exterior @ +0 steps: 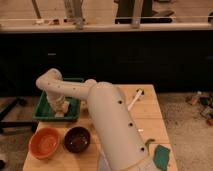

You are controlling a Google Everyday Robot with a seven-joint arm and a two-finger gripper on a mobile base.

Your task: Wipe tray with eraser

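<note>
Gripper (60, 107) is down inside the tray (45, 117) at the table's (150, 114) left rear; jaws' state cannot be told; eraser indistinguishable beneath the pale gripper; wiping judged under way, completion unconfirmed.

We see our gripper (60, 106) low inside the tray (44, 111), rim on all sides, orange bowl (44, 142) and brown bowl (77, 139) close in front, our arm (112, 120) crossing the desk (152, 117), open wood toward the white utensil (135, 100)

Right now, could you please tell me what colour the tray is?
The tray is dark green, in the camera view; the gripper is down over it.
</note>
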